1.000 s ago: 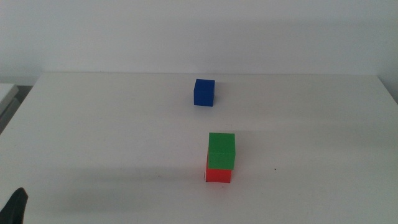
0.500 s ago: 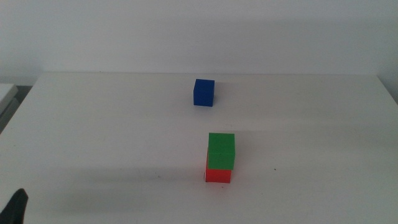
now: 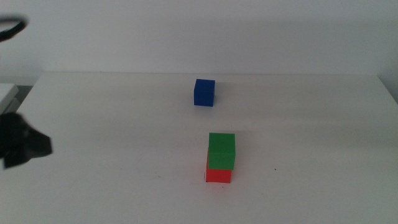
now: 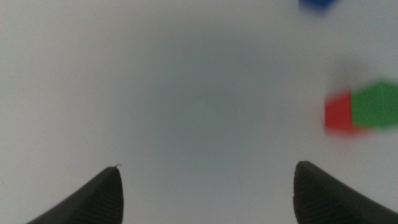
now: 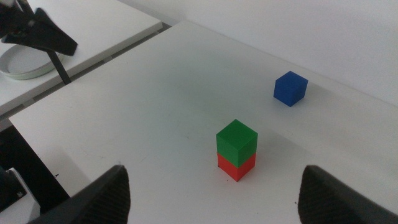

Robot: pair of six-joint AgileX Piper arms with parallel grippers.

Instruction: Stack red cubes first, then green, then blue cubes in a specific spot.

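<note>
— Where are we standing with the stack?

— We are seeing the green cube [image 3: 222,150] sitting on the red cube [image 3: 219,175] at the near middle of the table [image 3: 112,106]; the blue cube [image 3: 204,92] is lying alone, well apart on the far side.

— What is changing?

— Our left gripper [image 4: 205,193], a second ago only a sliver at the bottom left corner, is now rising at the left edge, jaws spread wide and empty. We are judging it is heading for blue. Our right gripper [image 5: 211,199] is waiting back, jaws spread too.

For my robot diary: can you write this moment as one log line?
green on red | blue apart, unstacked | left pincer open, at table's left | right pincer open, waiting
</note>
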